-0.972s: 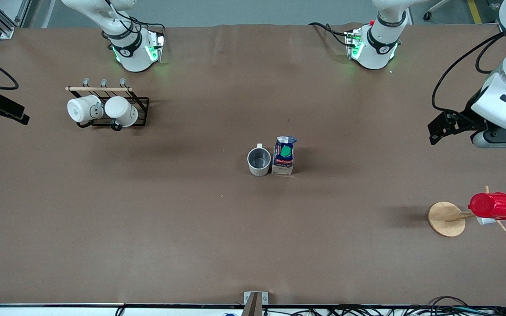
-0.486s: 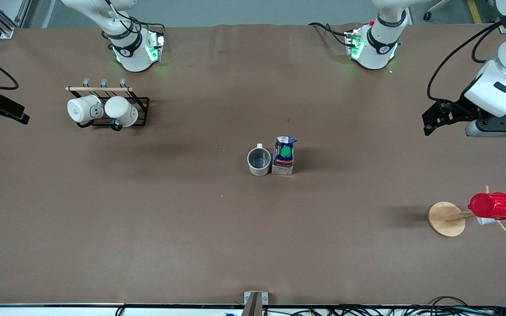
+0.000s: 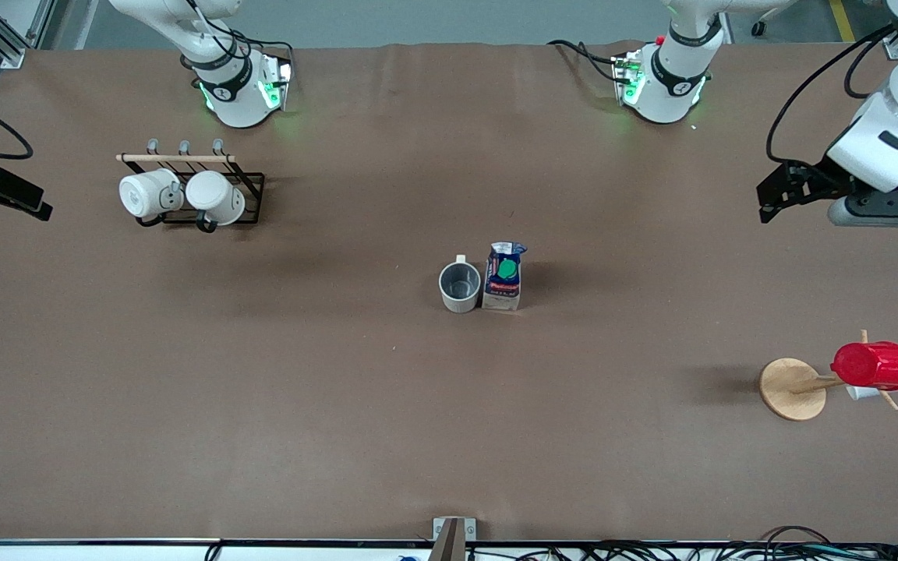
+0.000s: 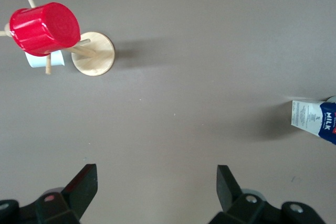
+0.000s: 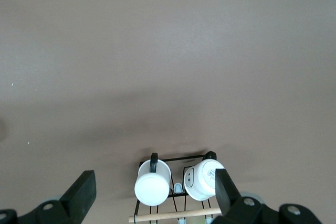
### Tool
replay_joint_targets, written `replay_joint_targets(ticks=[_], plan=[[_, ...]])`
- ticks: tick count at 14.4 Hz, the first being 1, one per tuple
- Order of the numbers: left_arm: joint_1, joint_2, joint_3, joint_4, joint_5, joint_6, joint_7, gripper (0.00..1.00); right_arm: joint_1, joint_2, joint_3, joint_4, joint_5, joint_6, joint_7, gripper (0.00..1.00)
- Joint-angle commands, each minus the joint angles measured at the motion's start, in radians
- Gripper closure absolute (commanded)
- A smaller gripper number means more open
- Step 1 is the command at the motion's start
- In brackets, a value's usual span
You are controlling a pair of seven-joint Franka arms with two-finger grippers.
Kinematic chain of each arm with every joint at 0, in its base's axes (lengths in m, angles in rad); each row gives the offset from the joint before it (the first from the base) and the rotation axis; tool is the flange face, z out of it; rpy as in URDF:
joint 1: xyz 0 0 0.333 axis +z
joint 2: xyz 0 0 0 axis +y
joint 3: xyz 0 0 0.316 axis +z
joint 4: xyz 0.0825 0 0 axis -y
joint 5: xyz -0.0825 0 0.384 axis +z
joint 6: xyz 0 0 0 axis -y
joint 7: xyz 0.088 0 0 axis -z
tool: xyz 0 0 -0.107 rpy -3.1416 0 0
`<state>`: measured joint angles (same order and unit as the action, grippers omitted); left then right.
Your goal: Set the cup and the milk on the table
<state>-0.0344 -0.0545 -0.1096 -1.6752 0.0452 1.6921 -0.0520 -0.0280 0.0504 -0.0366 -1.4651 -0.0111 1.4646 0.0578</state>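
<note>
The grey cup (image 3: 460, 287) stands upright on the brown table (image 3: 340, 405) near its middle, dark inside showing. The blue-and-white milk carton (image 3: 504, 278) with a green cap stands right beside it, toward the left arm's end; it also shows at the edge of the left wrist view (image 4: 315, 120). My left gripper (image 3: 765, 204) is open and empty over bare table near the left arm's end, well apart from both (image 4: 156, 182). My right gripper (image 3: 42, 209) is open and empty at the right arm's end, over the table near the mug rack (image 5: 155, 179).
A black wire rack (image 3: 192, 187) with two white mugs (image 5: 153, 186) stands near the right arm's base. A wooden peg stand (image 3: 792, 388) holding a red ribbed cup (image 3: 874, 366) stands near the left arm's end, nearer the front camera; both show in the left wrist view (image 4: 44, 27).
My left gripper has drawn back toward the arms' bases, away from the peg stand. The cup, the milk and the right arm have not moved.
</note>
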Motion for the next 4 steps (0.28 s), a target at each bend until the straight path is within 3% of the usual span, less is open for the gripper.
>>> replay_joint_targets(ticks=[1, 4], plan=[[0.011, -0.024, 0.01, -0.002, -0.021, -0.005, 0.038, 0.0, -0.001, -0.034, -0.002, -0.037, 0.008, 0.003, -0.003, 0.0], [0.008, -0.004, 0.01, 0.032, -0.021, -0.025, 0.035, 0.0, -0.001, -0.034, -0.002, -0.037, 0.008, 0.003, -0.003, 0.0]])
